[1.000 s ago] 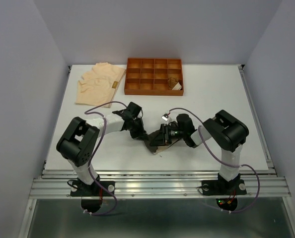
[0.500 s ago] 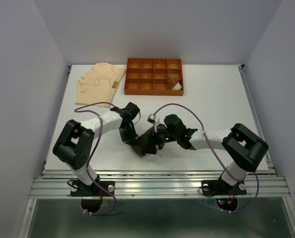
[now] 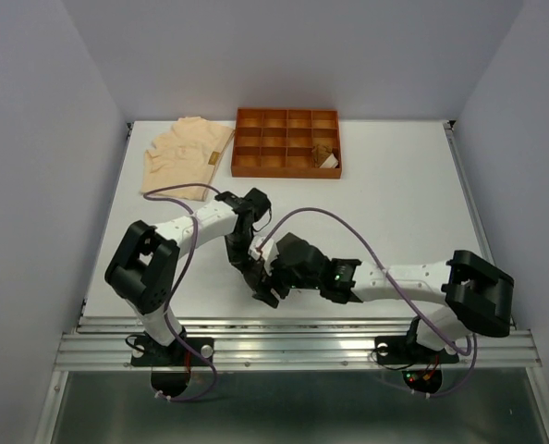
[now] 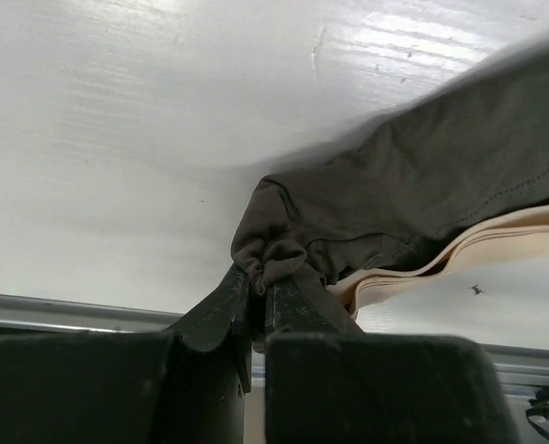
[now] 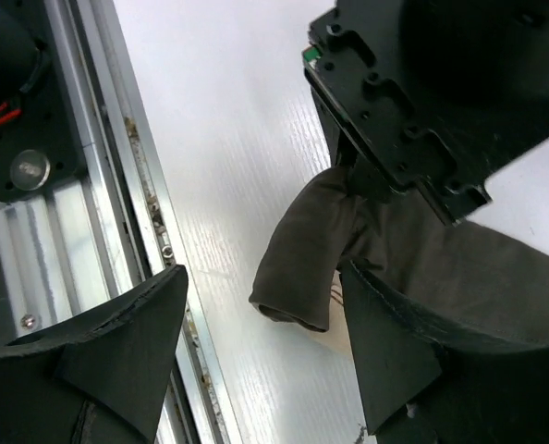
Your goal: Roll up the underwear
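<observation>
**Left claw clenched on the dark briefs near the table's front edge**

The left gripper point(image 4: 258, 282) was clamped on a bunched corner of the dark underwear point(image 4: 413, 185). This was a soft, matte grey-olive knit with fine stitching, and a smooth cream band point(image 4: 496, 242) curled out from under it. The cloth lay crumpled on the glossy white table point(image 4: 117, 139), close to the ribbed aluminium rail point(image 5: 80, 213) along the near edge.

The right gripper point(image 5: 263, 277) was released, its broad black fingers spread either side of a rounded fold of the cloth.

The peach underwear point(image 3: 182, 155) lay flat and creased at the far left, well apart. The rust-brown underwear point(image 3: 325, 155) sat in the right-hand column of the rigid, gridded tray point(image 3: 286, 172). A wide band of white tabletop lay between the grippers and the tray.
</observation>
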Controlling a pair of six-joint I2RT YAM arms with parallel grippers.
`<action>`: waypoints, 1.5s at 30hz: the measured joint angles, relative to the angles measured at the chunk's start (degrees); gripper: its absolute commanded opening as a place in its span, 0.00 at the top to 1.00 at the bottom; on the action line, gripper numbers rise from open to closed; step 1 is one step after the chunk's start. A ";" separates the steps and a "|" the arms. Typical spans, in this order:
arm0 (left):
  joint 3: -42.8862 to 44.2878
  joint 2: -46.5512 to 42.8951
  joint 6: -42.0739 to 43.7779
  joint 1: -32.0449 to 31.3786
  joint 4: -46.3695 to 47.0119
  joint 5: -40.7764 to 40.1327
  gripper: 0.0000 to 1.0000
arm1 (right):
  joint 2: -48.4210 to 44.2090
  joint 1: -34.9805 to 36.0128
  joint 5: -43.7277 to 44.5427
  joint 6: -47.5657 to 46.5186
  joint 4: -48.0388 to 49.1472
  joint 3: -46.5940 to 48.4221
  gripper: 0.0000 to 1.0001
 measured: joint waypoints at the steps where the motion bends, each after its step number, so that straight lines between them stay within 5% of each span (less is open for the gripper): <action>1: 0.22 0.48 -0.15 -0.24 -0.81 -0.35 1.00 | 0.79 1.73 3.04 -1.18 -0.92 1.03 0.27; 17: 0.59 3.10 -1.11 -2.91 -4.94 -1.20 1.00 | 12.83 13.51 27.08 -7.69 -9.90 9.68 0.29; 23: 0.59 3.19 -1.42 -2.91 -5.03 -0.96 1.00 | 15.47 16.76 32.22 -9.55 -12.33 11.52 0.39; 24: 0.57 3.21 -1.42 -2.91 -5.05 -0.96 1.00 | 16.00 17.46 33.24 -9.81 -12.61 11.74 0.44; 27: 0.59 3.21 -1.57 -2.91 -5.16 -0.87 1.00 | 17.64 19.12 36.02 -10.62 -13.05 12.26 0.86; 29: 0.59 3.21 -1.79 -2.91 -5.09 -0.52 1.00 | 18.51 19.71 37.70 -10.25 -13.35 12.52 0.96; 33: 0.57 3.21 -2.08 -2.95 -4.57 -0.57 0.74 | 19.39 19.76 39.63 -8.55 -13.62 12.94 0.99; 45: 0.83 1.62 -3.89 -0.74 -2.64 -0.83 0.57 | 11.39 9.33 24.11 8.68 -1.57 0.72 0.99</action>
